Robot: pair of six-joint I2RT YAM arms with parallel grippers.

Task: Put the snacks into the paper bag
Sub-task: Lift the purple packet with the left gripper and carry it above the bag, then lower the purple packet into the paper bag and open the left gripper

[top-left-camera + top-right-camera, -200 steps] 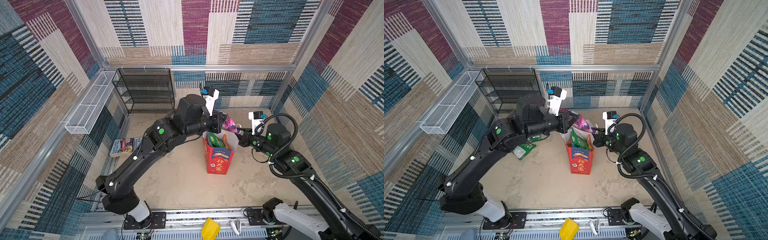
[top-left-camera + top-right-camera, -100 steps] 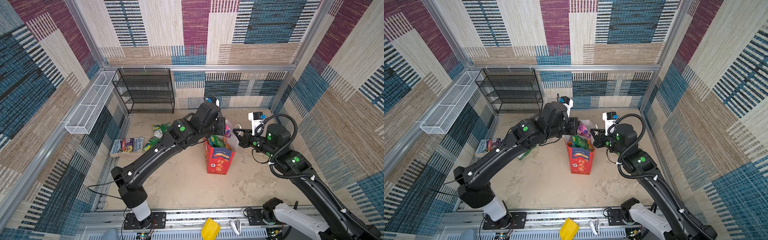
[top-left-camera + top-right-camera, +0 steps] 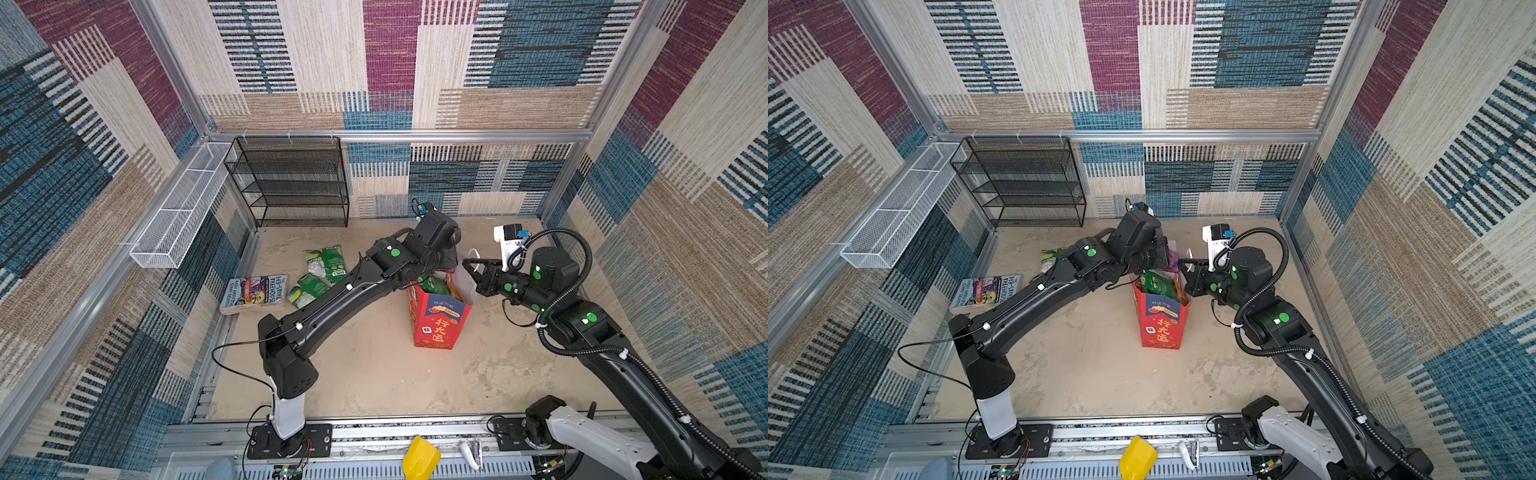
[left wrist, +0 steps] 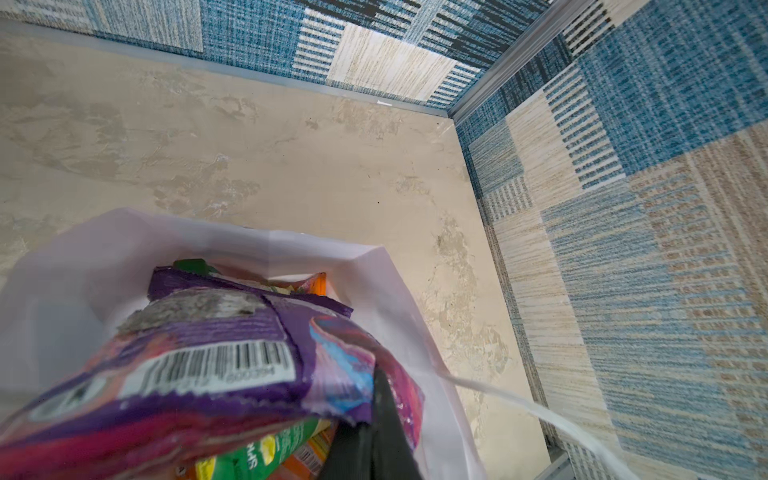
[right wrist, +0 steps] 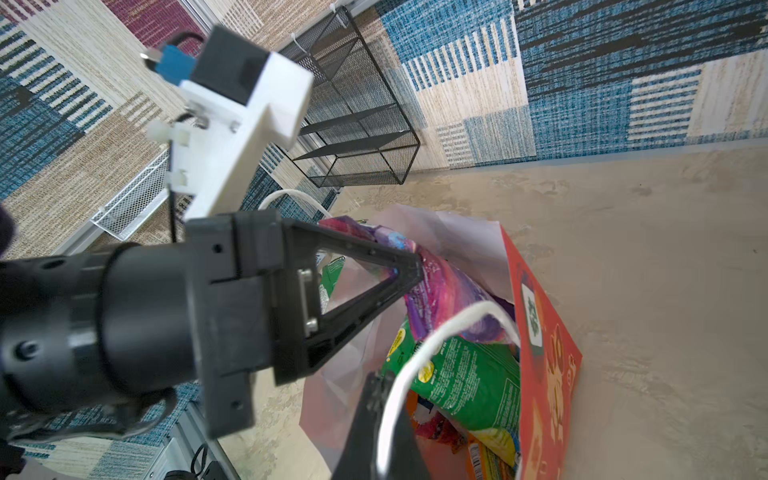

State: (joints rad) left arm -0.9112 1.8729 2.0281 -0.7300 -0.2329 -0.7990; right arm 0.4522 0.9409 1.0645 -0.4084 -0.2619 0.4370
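Right wrist view: a glossy purple-and-pink plastic snack pouch [image 5: 440,299] is pinched at its upper edge by the clenched left gripper [image 5: 409,272]. The pouch's lower part is inside the open mouth of the tall red paper bag [image 5: 540,374]. A green snack pouch [image 5: 469,374] is seen inside beneath it, with orange ones lower down. The bag's white cord handle [image 5: 457,320] is grasped by the closed right gripper [image 5: 384,399]. In both top views the bag is shown upright on the beige bench [image 3: 374,374]. Further green pouches [image 3: 324,264] are laid on the bench well apart from it, near a colourful flat book [image 3: 254,293].

Left hand [image 5: 413,272] clamped, right hand [image 3: 468,266] clamped, arms outstretched.
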